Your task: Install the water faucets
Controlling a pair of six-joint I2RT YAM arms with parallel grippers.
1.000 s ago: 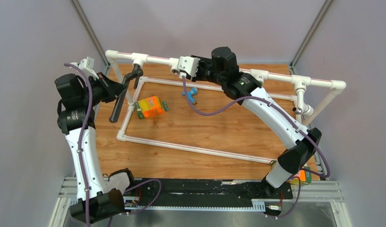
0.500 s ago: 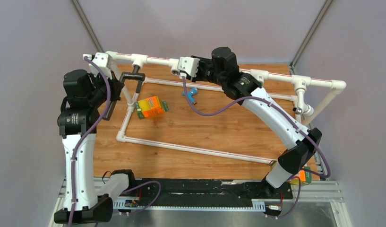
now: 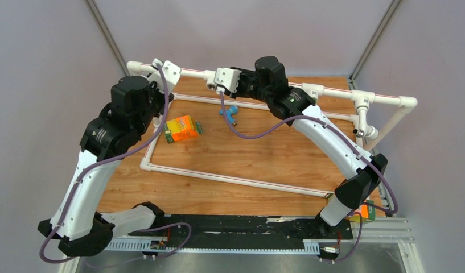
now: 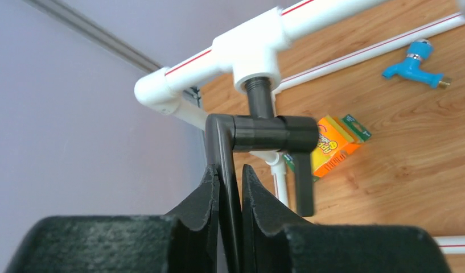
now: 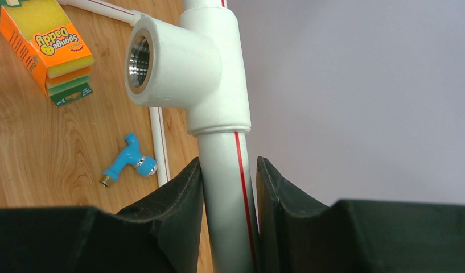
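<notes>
Dark-brown faucet (image 4: 270, 133) first, working outward from my left wrist camera. Its long tube comes up between the fingers of my left gripper (image 4: 230, 169), which flank it closely. A hairline gap shows on one side, so I cannot tell whether they press on it.

Past the fingertips the tube bends into the faucet's short body, with the handle hanging down. The threaded stem stands in a tee socket (image 4: 255, 54) on the raised rail of the white pipe frame (image 4: 321, 11), right beside the corner elbow (image 4: 153, 91). Some thread shows between socket and body.

Beyond that, on the wooden table (image 3: 247, 159), lies the orange box (image 4: 329, 145). Further off a small blue faucet (image 4: 412, 67) lies on its side.

My right gripper (image 5: 227, 162) is clamped on the frame's pipe, both fingers against it, just beside an empty tee socket (image 5: 161, 65) with a metal thread inside.
</notes>
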